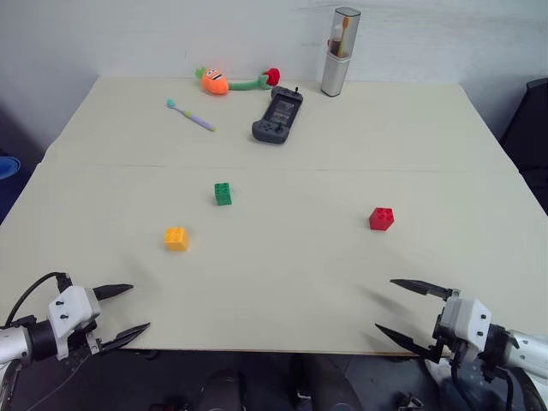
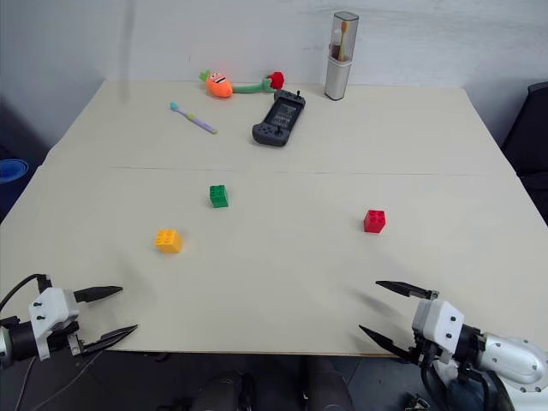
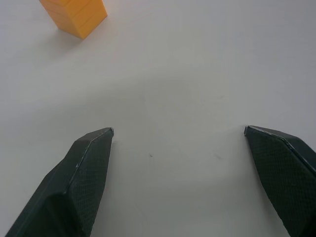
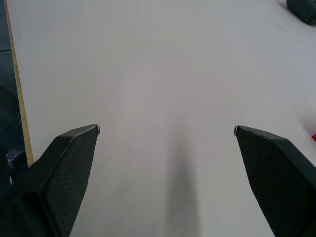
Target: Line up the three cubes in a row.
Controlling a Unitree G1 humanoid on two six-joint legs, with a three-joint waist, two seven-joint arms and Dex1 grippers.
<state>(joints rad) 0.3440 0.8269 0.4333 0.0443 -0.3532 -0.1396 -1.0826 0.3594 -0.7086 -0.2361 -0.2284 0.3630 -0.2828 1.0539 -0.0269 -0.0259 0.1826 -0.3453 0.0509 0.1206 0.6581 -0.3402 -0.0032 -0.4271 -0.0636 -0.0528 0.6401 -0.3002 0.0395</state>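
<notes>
Looks like a lab test setup: bare pale table (image 1: 282, 282) against plain white wall (image 1: 128, 34), random props scattered far side.

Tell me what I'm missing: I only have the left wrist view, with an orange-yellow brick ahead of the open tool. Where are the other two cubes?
Observer: The green cube sits further out on the table than the orange-yellow cube, slightly toward the robot's right.
Operator: And the red one?
Observer: The red cube lies apart on the robot's right side, so the three do not form a row.
Operator: Is the other tool holding anything?
Observer: No, the right tool is open and empty at the table's near edge, like the left tool.
Operator: Anything else on the table?
Observer: A game controller lies at the far side.
</notes>
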